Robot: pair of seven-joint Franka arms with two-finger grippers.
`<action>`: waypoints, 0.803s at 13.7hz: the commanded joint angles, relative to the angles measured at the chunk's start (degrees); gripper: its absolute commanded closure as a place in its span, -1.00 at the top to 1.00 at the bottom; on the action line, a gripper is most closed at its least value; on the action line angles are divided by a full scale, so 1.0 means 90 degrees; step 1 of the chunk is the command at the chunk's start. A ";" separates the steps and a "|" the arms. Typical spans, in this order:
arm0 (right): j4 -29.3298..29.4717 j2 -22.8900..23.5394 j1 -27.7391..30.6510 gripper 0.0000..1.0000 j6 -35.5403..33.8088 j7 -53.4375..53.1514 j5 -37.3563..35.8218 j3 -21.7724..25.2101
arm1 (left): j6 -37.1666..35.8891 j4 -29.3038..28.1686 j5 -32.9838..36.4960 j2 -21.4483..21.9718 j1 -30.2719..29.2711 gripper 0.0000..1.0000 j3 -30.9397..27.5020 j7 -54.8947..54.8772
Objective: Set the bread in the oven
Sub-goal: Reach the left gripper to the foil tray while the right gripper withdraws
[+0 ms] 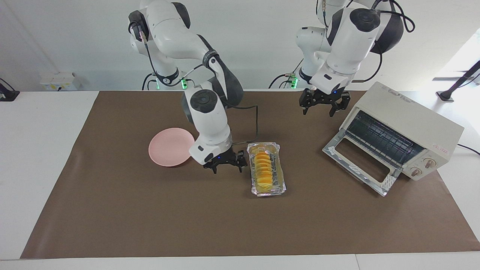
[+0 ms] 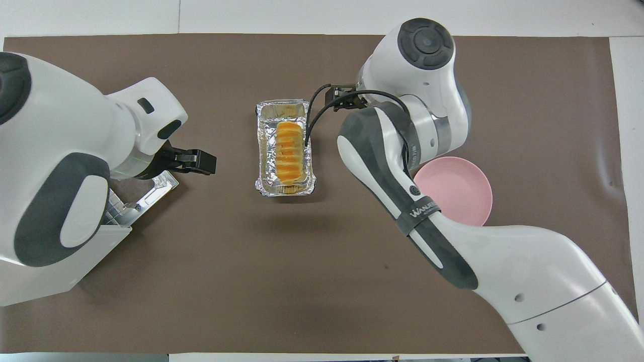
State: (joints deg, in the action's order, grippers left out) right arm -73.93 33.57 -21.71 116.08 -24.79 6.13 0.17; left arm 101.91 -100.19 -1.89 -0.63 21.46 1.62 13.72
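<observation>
The right gripper is raised just beside the foil tray, jaws spread wide, holding nothing and touching nothing. The left gripper hangs over the mat beside the oven, jaws likewise spread and empty. The bread lies in the tray, mid-table, between the pink plate and the oven. The oven door is lowered.

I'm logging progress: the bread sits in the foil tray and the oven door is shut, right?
Not quite: the oven door is dropped open, as the facing view shows. The bread does sit in the foil tray.
</observation>
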 commanded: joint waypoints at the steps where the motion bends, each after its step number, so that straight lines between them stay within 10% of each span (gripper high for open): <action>1: -0.0116 -0.0389 0.0661 1.00 -0.0533 0.0846 0.0061 -0.0020 | 0.0288 0.0552 -0.0016 -0.0902 0.0757 1.00 -0.0092 0.1011; 11: -0.0448 -0.1766 0.2440 1.00 -0.2134 0.3496 -0.0496 0.0020 | 0.0676 0.2685 0.0024 -0.3680 0.2059 0.95 -0.0131 0.2734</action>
State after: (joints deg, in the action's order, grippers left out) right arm -75.33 21.55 -0.89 99.08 5.37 2.83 1.07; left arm 106.68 -79.56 -1.85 -30.62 39.32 1.45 37.58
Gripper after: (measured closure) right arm 0.000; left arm 0.004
